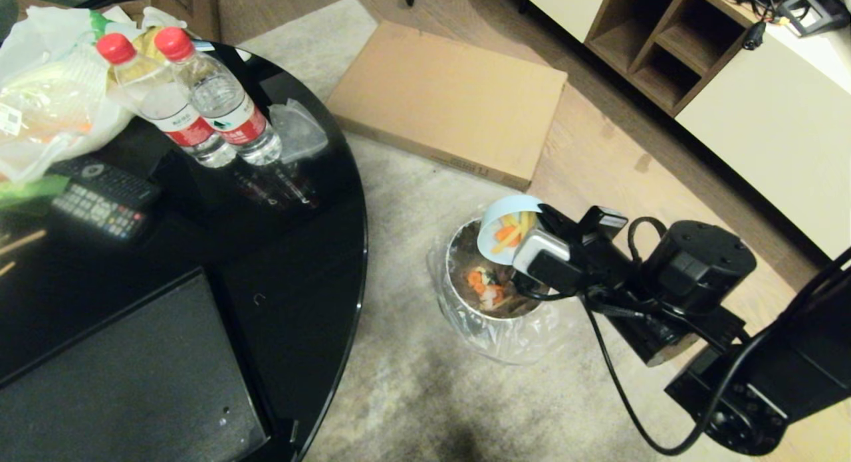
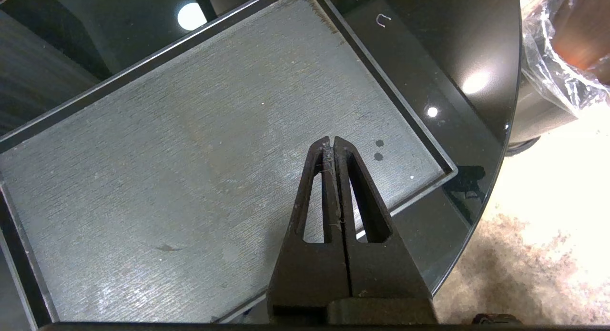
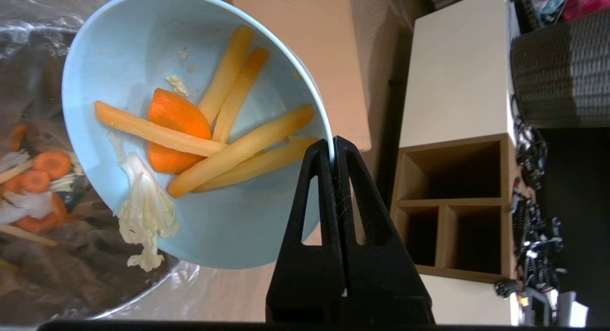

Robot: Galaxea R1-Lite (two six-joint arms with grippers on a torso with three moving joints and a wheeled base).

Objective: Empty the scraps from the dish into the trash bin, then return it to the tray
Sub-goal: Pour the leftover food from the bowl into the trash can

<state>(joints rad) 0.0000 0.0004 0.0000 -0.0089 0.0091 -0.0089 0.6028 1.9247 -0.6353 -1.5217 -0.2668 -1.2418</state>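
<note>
Black tray bare on table, left gripper pressed together above it; right gripper clamped on dish rim, dish tipped over bin, scraps inside; cardboard beyond

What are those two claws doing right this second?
Left gripper: shut, holding nothing, above the tray.
Right gripper: shut on the rim of the dish, tipped over the trash bin, scraps still inside.
</note>
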